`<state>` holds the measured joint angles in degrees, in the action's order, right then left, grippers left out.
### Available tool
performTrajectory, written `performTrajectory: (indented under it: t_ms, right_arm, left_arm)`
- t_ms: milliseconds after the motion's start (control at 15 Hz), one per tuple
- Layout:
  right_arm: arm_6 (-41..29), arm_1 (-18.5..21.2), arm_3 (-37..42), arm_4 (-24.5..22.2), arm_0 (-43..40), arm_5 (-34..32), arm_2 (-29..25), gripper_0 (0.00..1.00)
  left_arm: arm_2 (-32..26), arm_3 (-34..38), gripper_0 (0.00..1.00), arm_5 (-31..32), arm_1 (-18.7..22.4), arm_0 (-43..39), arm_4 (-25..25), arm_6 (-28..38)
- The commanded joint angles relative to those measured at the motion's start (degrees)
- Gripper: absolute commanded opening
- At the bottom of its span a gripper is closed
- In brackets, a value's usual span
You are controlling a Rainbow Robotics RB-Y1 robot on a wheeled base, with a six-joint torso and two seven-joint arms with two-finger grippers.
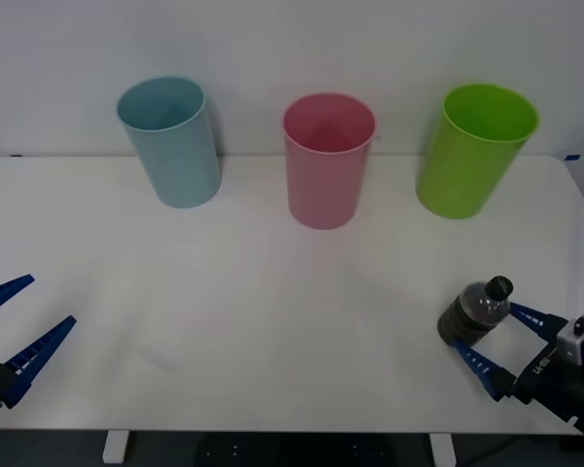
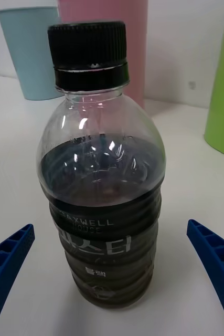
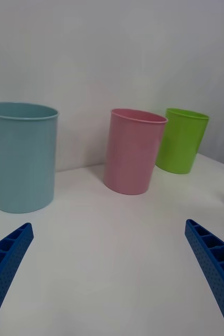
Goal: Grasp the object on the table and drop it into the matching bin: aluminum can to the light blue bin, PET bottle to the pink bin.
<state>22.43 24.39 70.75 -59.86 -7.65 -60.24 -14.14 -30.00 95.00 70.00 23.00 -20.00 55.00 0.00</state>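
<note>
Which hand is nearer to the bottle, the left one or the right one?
The right. The right hand is open around the bottle, one finger on each side, not touching. The left hand is open at the table's opposite, left edge.

PET bottle (image 1: 475,311): small, clear, ribbed, partly filled with dark brown liquid, black screw cap on, standing upright near the front right corner of the white bench (image 1: 273,321). Pink bin (image 1: 327,161): tall, tapered, upright, open, at the back centre. Light blue bin (image 1: 171,141): same form, upright, back left, well apart from the bottle.
</note>
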Motion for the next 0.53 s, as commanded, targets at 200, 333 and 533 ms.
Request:
performTrajectory:
  t_ms: [200,333,533]
  right_arm:
    - [0.9,-1.3,-0.1,0.0,1.8,3.1,2.0,1.0]
    - [1.0,-1.9,-0.1,0.0,2.5,4.3,2.6,1.0]
    - [1.2,-2.5,-0.1,0.0,2.9,5.5,3.0,1.0]
  left_arm:
    - [0.0,0.0,1.0,0.0,0.0,0.0,0.0,0.0]
    - [0.0,0.0,1.0,0.0,0.0,0.0,0.0,0.0]
    - [0.0,0.0,1.0,0.0,0.0,0.0,0.0,0.0]
